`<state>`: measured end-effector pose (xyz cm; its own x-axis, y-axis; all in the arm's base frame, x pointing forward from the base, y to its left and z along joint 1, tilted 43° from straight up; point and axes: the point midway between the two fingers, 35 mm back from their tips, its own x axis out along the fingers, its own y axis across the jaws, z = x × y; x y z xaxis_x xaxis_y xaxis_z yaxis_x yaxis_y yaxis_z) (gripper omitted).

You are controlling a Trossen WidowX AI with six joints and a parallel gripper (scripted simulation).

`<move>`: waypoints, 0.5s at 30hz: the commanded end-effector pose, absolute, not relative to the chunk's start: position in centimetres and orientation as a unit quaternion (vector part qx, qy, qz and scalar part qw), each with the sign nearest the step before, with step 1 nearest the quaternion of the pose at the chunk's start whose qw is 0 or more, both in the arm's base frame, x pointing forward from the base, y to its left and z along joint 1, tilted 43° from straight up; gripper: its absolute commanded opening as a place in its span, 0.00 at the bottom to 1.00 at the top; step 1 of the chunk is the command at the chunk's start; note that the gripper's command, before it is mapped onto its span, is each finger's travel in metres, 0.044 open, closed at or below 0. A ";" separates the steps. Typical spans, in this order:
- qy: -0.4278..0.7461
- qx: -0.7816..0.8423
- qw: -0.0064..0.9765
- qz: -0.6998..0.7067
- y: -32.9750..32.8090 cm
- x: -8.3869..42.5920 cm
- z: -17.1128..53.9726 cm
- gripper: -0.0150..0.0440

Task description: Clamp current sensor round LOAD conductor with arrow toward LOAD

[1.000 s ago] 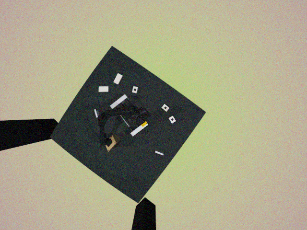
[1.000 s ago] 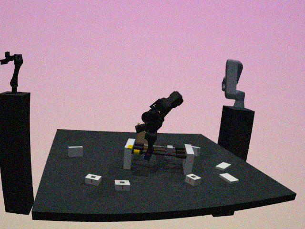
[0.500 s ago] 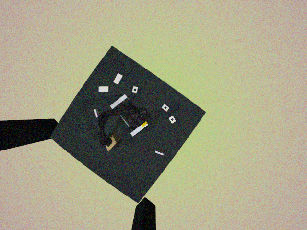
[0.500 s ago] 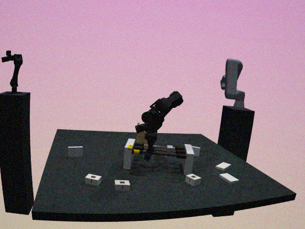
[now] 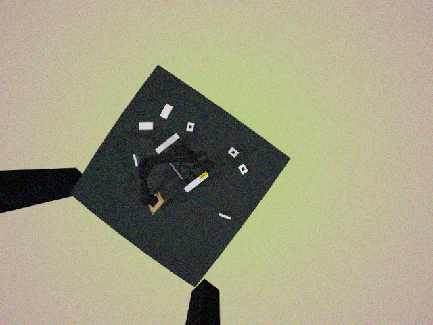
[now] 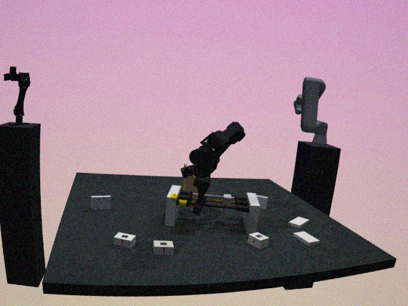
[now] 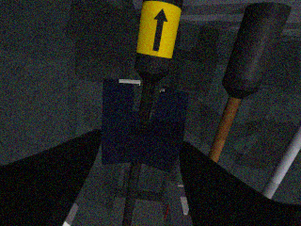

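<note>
The dark blue sensor (image 7: 115, 141) is between the fingers of my gripper (image 7: 141, 141), which is shut on it. In the exterior view my gripper (image 6: 198, 204) reaches down to the front conductor. That black conductor (image 7: 147, 101) (image 6: 220, 206) shows in the slot between the sensor's two halves and comes out below it. The slot is still visible, so the halves look apart at that end. The conductor's yellow sleeve (image 7: 159, 28) (image 6: 182, 202) has a black arrow pointing away from the sensor. A yellow marker (image 5: 203, 175) (image 6: 173, 195) is on one white post. The sensor's arrow and latch cannot be made out.
White posts (image 5: 167, 143) (image 6: 251, 213) hold the conductor ends. A copper-coloured conductor (image 7: 225, 127) and a pale one (image 7: 284, 167) run beside the black one. Small white boxes (image 5: 233, 152) (image 6: 124, 240) and flat white blocks (image 5: 166, 111) (image 6: 305, 238) lie around the rack.
</note>
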<state>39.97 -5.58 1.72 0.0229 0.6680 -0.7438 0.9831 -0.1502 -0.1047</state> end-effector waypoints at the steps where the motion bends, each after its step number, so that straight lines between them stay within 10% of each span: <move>1: 0.609 0.677 0.231 -0.342 -5.7 40.0 1.7 0.25; 6: 0.609 0.677 0.231 -0.342 -5.7 40.0 1.7 0.25; 15: 0.609 0.677 0.231 -0.342 -5.7 40.0 1.7 0.65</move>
<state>39.97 -5.58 1.72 0.0229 0.6680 -0.7438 0.9831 -0.1502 -0.1047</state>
